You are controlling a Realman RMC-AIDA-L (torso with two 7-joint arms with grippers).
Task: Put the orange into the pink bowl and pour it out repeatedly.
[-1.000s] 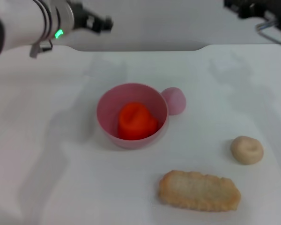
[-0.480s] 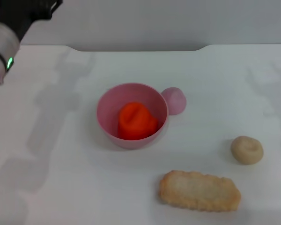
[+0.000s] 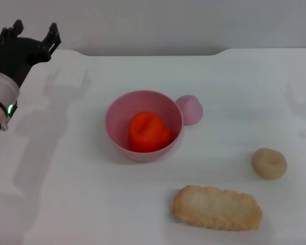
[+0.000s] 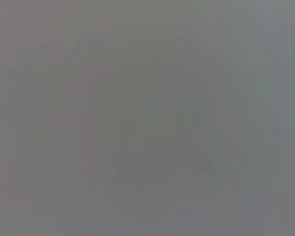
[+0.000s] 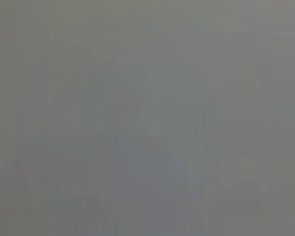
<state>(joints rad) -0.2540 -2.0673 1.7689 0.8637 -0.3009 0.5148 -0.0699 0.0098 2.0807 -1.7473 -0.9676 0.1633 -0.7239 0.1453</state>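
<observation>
Orange (image 3: 149,132) sits inside the pink bowl (image 3: 117,115) at table centre. Left gripper (image 3: 28,34) hovers toward ten o'clock of the bowl, well apart, fingers spread wide and holding nothing. Both wrist views show only grey.
</observation>
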